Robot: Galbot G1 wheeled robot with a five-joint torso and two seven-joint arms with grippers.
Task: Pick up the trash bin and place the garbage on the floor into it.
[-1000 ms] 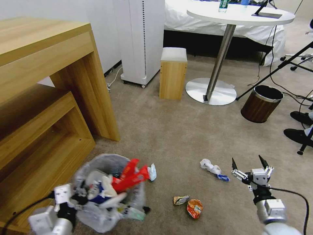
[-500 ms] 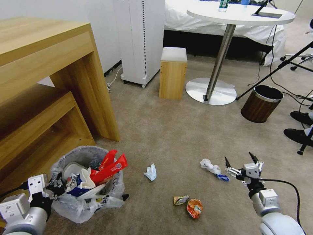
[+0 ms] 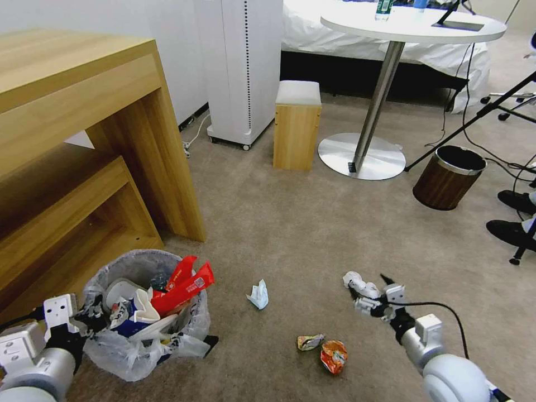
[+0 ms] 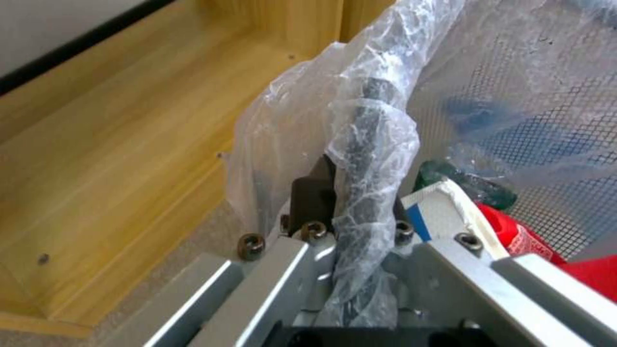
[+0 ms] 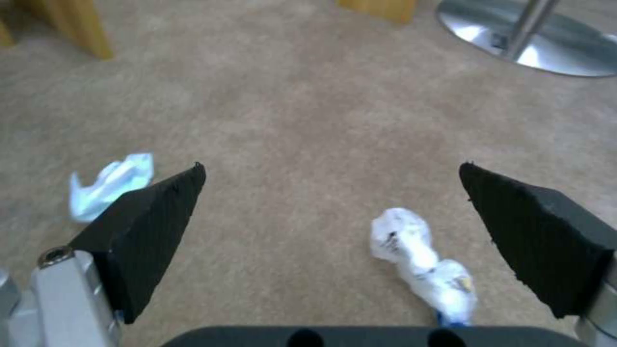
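Trash bin (image 3: 146, 312) gripped at its rim by the left gripper (image 4: 350, 212)
Right gripper (image 5: 331, 212) was held wide open, empty, over a white wrapper (image 5: 421, 262); tissue (image 3: 258, 294) lay at its nine o'clock

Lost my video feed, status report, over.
Left gripper shut on trash bin rim, bin held above carpet beside wooden desk. Right gripper open, low over white crumpled wrapper. Nothing between the pads and it.
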